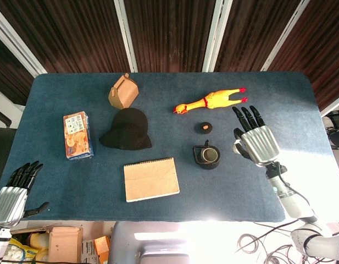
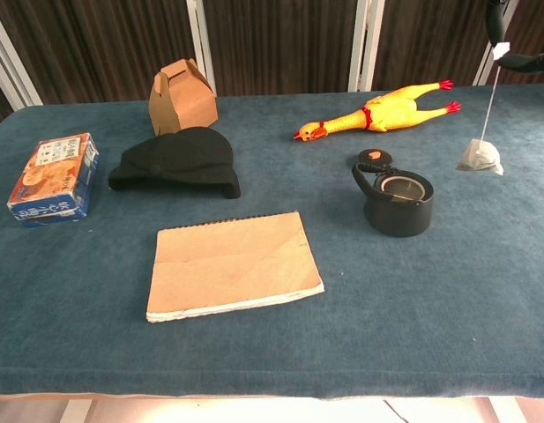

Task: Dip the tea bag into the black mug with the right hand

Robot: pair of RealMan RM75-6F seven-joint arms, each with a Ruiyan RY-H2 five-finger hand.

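The black mug (image 1: 207,155) (image 2: 398,203) stands uncovered on the blue table, right of centre. Its small black lid (image 1: 205,128) (image 2: 375,159) lies just behind it. My right hand (image 1: 251,140) (image 2: 525,60) hovers to the right of the mug and pinches the tea bag's string by its white tag. The tea bag (image 2: 480,156) hangs in the air on that string, right of the mug and above its rim height. In the head view the hand partly hides the bag. My left hand (image 1: 12,192) hangs off the table's front left corner with fingers apart, holding nothing.
A brown notebook (image 1: 151,179) lies left of the mug in front. Behind it are a black hat (image 1: 127,129), a brown gable box (image 1: 123,91) and a blue snack box (image 1: 78,135). A yellow rubber chicken (image 1: 210,101) lies behind the mug.
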